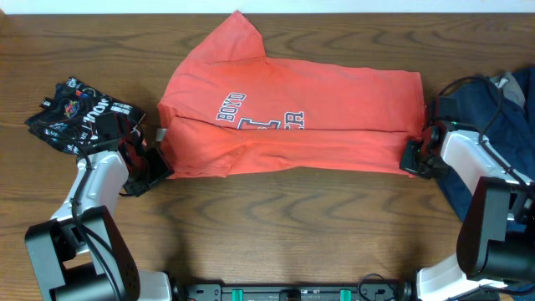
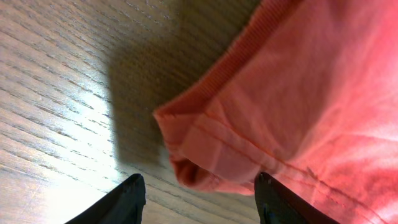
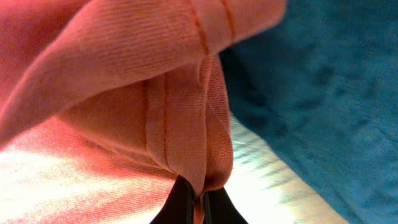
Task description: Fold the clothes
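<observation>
Right claw is pinched tight on a stitched fold of the orange-red cotton short-sleeved T-shirt, right at the shirt's right-hand edge. Left claw is a different story: its fingers stand apart with the shirt's stitched left corner sitting between them, not squeezed, wood showing under it.

Biggest first: the brown wood-grain table has a broad bare strip along the near side between the two arms, plus bare wood at the far left beyond the shirt. That's where the room for moving is.

The T-shirt lies sideways across the middle, mostly flat, one sleeve pointing to the far side, white-and-navy lettering turned on its side. Its near edge runs fairly straight from claw to claw, a bit rumpled toward the left.

A plain navy cotton garment is bunched at the right edge, just beside the shirt's hem and the right arm. A smaller crumpled black garment with white print sits far left, near the left arm, apart from the shirt.
</observation>
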Motion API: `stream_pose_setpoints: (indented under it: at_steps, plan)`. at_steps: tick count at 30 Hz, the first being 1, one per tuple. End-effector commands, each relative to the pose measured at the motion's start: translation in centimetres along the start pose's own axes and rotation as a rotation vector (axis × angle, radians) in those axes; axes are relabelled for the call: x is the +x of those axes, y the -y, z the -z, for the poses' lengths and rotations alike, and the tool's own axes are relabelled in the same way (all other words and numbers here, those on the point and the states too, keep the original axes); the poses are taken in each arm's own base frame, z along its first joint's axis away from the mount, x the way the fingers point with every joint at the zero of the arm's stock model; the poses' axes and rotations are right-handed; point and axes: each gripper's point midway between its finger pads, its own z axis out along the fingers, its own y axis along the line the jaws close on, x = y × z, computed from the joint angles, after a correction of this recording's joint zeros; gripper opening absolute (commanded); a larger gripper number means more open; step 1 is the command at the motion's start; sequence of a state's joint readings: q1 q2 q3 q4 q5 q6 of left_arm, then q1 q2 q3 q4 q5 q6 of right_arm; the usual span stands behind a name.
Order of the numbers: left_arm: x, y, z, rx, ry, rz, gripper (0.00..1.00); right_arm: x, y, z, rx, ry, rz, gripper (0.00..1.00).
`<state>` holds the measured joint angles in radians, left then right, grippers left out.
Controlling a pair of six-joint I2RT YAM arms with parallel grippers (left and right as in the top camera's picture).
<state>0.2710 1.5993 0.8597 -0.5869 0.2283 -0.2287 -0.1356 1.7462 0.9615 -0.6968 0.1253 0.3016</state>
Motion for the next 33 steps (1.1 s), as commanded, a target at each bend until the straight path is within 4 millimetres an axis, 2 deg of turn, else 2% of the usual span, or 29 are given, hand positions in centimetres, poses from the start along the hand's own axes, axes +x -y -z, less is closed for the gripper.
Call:
stream_pose_setpoints:
  at_steps: [1, 4, 7, 12, 13, 14, 20, 24, 33]
  plan:
    - [0.2, -0.2, -0.1, -0.015, -0.007, -0.006, 0.59, 1.3, 2.7, -1.0, 0.101, -0.041, -0.039, 0.02]
    - [0.3, -0.3, -0.2, -0.016, -0.011, -0.005, 0.59, 1.5, 2.9, -1.0, 0.103, -0.048, -0.046, 0.02]
    - [0.5, 0.0, -0.2, 0.001, -0.02, -0.005, 0.54, 1.5, 2.9, -1.0, 0.103, -0.048, -0.043, 0.03]
    - [1.3, 0.0, -0.2, 0.004, -0.05, -0.004, 0.36, 1.4, 2.9, -1.0, 0.102, -0.048, -0.043, 0.04]
    - [1.5, -0.1, -0.2, 0.0, -0.062, -0.006, 0.29, 1.4, 2.9, -1.0, 0.102, -0.048, -0.043, 0.04]
    - [1.8, -0.2, -0.2, -0.002, -0.071, -0.008, 0.25, 1.4, 2.9, -1.0, 0.102, -0.047, -0.043, 0.04]
    - [2.4, -0.5, -0.8, -0.003, -0.077, -0.033, 0.27, 1.3, 2.9, -1.0, 0.1, -0.042, -0.044, 0.05]
    - [2.8, -0.7, -1.4, 0.0, -0.072, -0.034, 0.34, 1.4, 2.9, -1.0, 0.101, -0.044, -0.044, 0.05]
    - [1.7, 1.8, -1.8, 0.119, -0.016, -0.102, 0.37, 1.3, 2.9, -1.0, 0.1, -0.042, -0.044, 0.06]
